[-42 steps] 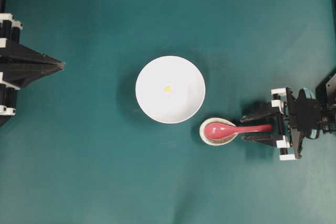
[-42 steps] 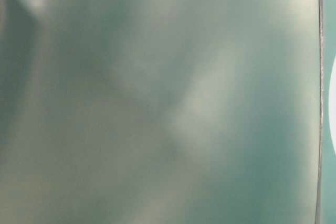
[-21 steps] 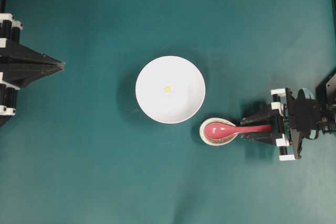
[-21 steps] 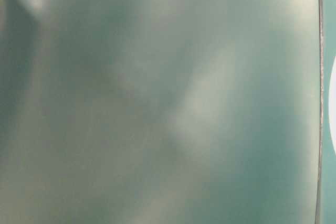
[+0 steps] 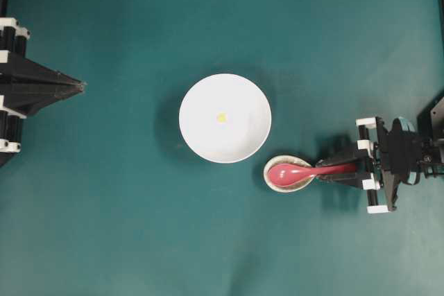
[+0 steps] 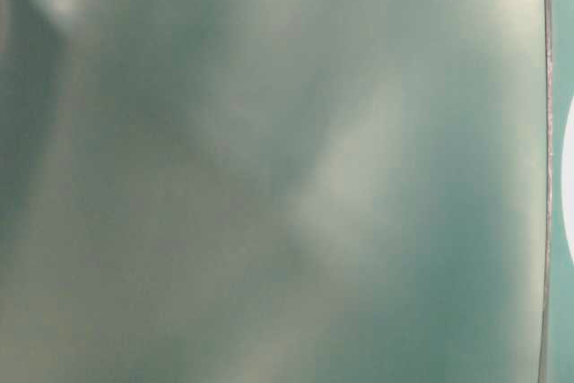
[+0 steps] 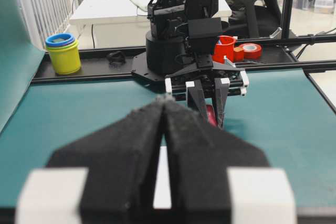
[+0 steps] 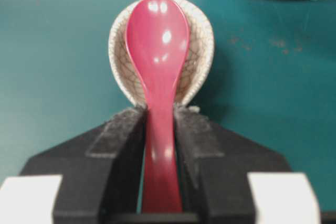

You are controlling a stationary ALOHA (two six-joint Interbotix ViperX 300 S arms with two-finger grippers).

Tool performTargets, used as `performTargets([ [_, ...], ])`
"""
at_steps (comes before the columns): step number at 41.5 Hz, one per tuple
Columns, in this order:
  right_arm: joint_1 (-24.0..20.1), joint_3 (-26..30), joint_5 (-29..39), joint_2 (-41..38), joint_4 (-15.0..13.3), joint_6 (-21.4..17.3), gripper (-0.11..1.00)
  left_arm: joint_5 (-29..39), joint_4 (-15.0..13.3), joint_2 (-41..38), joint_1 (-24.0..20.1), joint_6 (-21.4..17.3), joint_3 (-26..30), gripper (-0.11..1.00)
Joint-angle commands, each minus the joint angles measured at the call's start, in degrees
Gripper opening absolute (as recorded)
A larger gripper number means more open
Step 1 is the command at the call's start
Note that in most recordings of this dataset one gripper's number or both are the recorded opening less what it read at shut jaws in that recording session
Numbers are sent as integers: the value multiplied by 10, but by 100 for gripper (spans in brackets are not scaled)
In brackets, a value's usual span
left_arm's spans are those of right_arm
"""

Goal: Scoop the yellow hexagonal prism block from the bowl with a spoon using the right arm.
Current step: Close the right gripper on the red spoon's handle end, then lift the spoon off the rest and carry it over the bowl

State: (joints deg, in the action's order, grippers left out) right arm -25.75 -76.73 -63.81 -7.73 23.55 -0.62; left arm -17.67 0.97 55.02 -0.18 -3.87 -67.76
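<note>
Our right claw (image 8: 160, 129) pinches the spoon's (image 8: 157, 51) handle, scoop resting in the small crackled dish (image 8: 199, 61), while our left claw (image 7: 164, 124) stays closed, empty.

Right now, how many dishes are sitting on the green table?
2. The big round white bowl sits in the middle with a tiny yellow block inside. The small speckled beige dish sits just beside it, under the shiny pink-red spoon. None seem hidden.

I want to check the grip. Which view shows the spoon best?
The right wrist view: the spoon fills it, its handle between the right claw pads. Overhead shows it small; left wrist shows a red sliver; table-level shows none.
</note>
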Motion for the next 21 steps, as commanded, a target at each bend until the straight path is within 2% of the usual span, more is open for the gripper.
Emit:
performTargets([
  [1, -2, 4, 12, 24, 0, 1, 24, -3, 2, -5, -1, -1, 9, -1],
  [14, -1, 4, 52, 102, 0, 4, 24, -3, 2, -5, -1, 0, 9, -1],
  [21, 10, 9, 105, 167, 0, 11, 24, -3, 2, -5, 0, -1, 9, -1],
])
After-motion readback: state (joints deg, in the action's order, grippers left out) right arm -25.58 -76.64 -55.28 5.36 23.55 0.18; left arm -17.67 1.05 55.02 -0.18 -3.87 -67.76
